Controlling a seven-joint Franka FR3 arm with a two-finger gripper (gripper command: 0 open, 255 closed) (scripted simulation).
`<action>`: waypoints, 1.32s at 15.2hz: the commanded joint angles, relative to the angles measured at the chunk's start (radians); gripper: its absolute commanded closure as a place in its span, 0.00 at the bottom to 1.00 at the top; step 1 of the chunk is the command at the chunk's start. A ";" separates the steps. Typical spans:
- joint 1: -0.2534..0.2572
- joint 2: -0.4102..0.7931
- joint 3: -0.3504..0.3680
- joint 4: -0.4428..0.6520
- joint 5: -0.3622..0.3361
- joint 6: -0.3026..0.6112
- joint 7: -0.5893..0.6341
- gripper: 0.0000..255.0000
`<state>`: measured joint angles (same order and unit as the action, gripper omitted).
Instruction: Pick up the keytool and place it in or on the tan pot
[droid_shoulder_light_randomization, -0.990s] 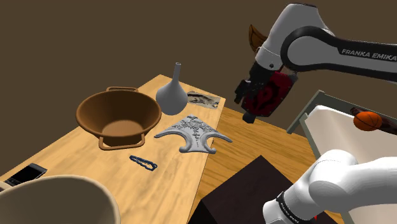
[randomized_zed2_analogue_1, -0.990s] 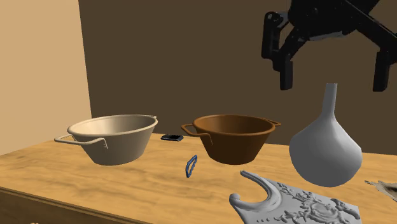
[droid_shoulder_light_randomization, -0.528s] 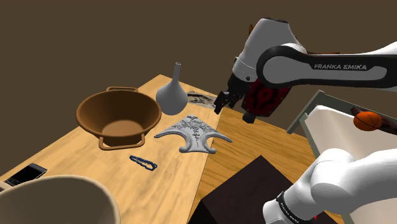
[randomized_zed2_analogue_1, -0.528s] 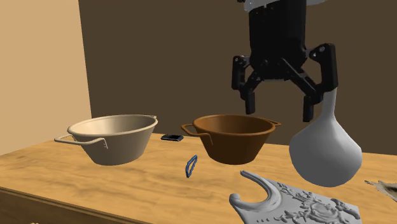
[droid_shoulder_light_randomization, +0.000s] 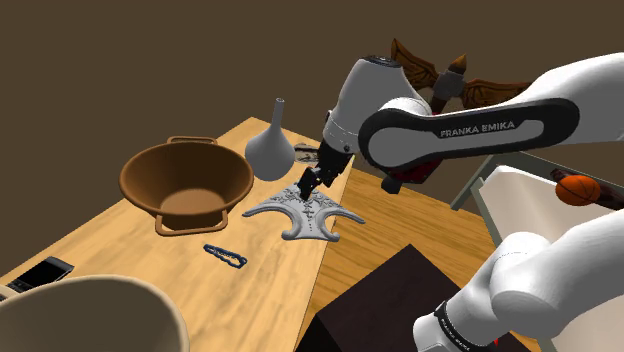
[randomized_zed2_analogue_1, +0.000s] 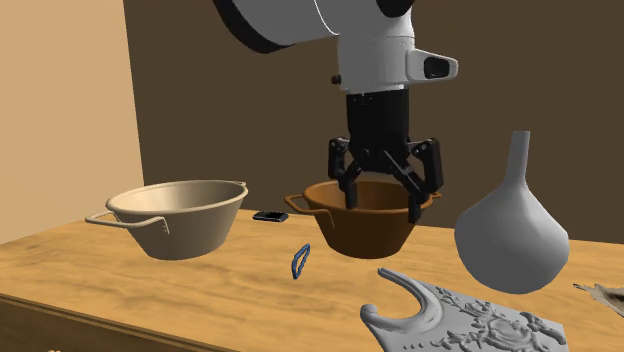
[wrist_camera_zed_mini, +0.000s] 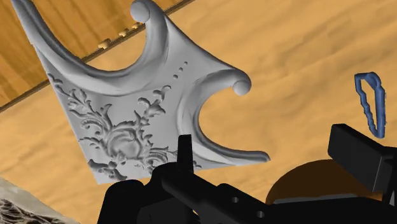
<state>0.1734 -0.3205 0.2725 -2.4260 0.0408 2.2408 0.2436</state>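
Over the carved plaque (droid_shoulder_light_randomization: 300, 210), claw (randomized_zed2_analogue_1: 382, 207) spread, arm (droid_shoulder_light_randomization: 470, 128) lettered FRANKA EMIKA

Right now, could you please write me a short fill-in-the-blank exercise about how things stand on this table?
1. The gripper is ___ and holds nothing.
2. In the second exterior view, the blue keytool lies on the wooden table between the tan pot and the ___ pot.
3. The grey vase stands ___ next to the carved grey ornament.

Missing words: open; brown; upright.
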 joint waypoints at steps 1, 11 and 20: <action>0.013 0.052 0.027 0.009 -0.006 0.046 0.019 0.00; 0.068 0.370 0.139 0.144 -0.155 0.224 0.165 0.00; 0.175 0.633 0.139 0.307 -0.344 0.299 0.304 0.00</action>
<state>0.3404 0.2953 0.4150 -2.1302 -0.2912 2.5350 0.5392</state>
